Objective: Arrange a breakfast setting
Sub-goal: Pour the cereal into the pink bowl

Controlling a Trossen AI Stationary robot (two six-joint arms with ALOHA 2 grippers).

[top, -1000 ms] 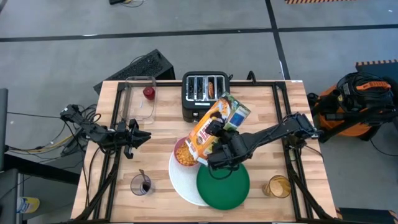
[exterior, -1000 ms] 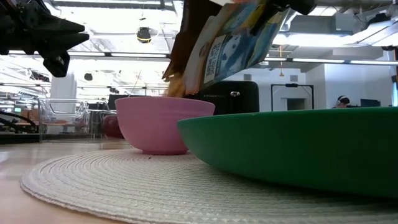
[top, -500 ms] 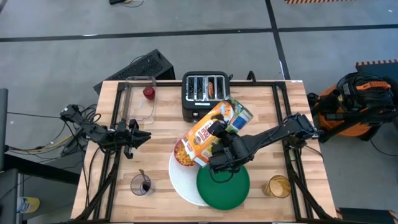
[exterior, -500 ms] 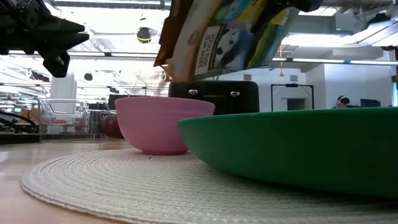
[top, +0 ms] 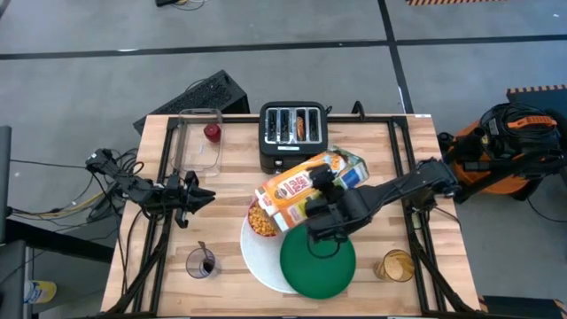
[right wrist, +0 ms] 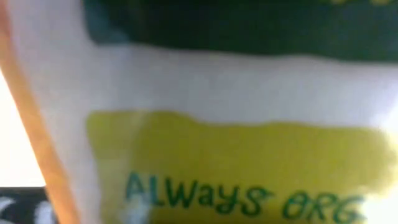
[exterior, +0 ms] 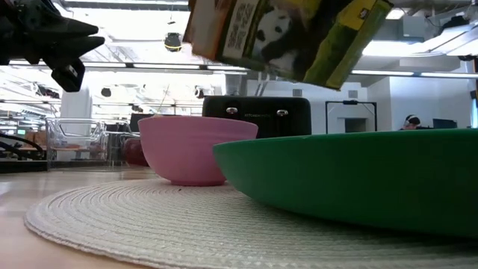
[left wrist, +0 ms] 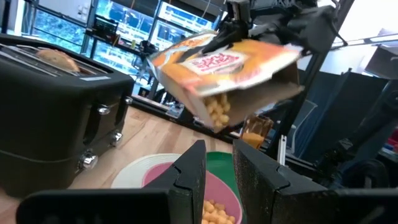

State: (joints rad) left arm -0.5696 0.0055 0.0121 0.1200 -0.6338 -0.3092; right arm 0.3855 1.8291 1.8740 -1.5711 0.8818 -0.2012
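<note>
My right gripper (top: 321,189) is shut on an orange cereal box (top: 288,190) held above the pink bowl (top: 260,220). The bowl holds orange cereal (left wrist: 217,211) and rests on the big white round placemat (top: 259,261). The green plate (top: 317,262) overlaps the white placemat's right side. The box lies almost level, its open end (left wrist: 214,112) toward the bowl with cereal showing inside. A bagel (top: 301,127) sticks out of a toaster slot. A small red fruit (top: 213,132) lies in the clear container. My left gripper (left wrist: 219,168) waits at the table's left, narrowly open on nothing. My right gripper pinches the cereal box about midway along its length (left wrist: 239,46), its fingers coming from above and lying across the box. The box hangs clear above the bowl and plate, close to level. Its printed side (right wrist: 236,124) fills the right wrist view and hides the fingertips.
The black toaster (top: 292,135) stands at the far edge behind the box. The clear container (top: 199,142) sits far left. A glass with a spoon (top: 202,262) stands near left, and a glass of orange drink (top: 397,264) near right. Bare wood lies between the left gripper and the placemat.
My right gripper has rolled and risen a little, swinging the cereal box from steeply tipped over the bowl to nearly level. The box's open end has come up, and the cereal that fell into the bowl a second ago no longer falls.
</note>
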